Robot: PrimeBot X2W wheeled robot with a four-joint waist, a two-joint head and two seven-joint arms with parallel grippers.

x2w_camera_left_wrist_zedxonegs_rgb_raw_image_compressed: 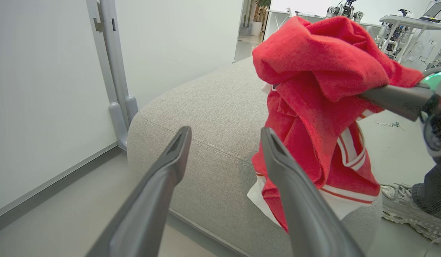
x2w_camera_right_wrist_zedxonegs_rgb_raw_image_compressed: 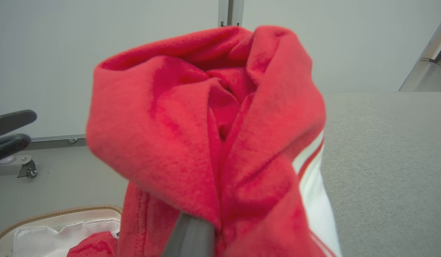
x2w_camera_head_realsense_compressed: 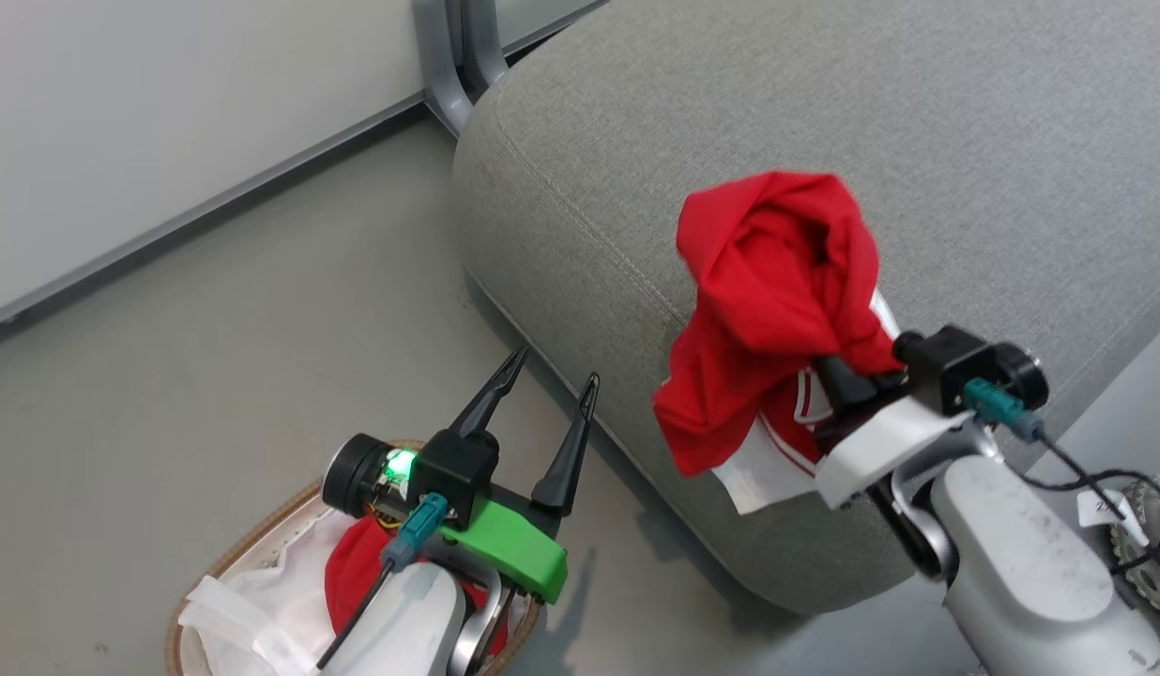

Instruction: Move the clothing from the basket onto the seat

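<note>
**Striped red garment (x2w_camera_head_realsense_compressed: 777, 282) hung from the right jaws at the edge of the seat (x2w_camera_head_realsense_compressed: 918, 122).**
The right jaws were clenched on the bunched garment at 3 o'clock in the head view. Soft, light and limp, it would likely slump wherever it was released, so a pinch through a thick fold suited it. The left jaws stood spread and empty just past the rim of the basket (x2w_camera_head_realsense_compressed: 247, 543) at 7 o'clock, where a plain red garment (x2w_camera_head_realsense_compressed: 355, 563) lay on the white liner (x2w_camera_head_realsense_compressed: 251, 601).
</note>
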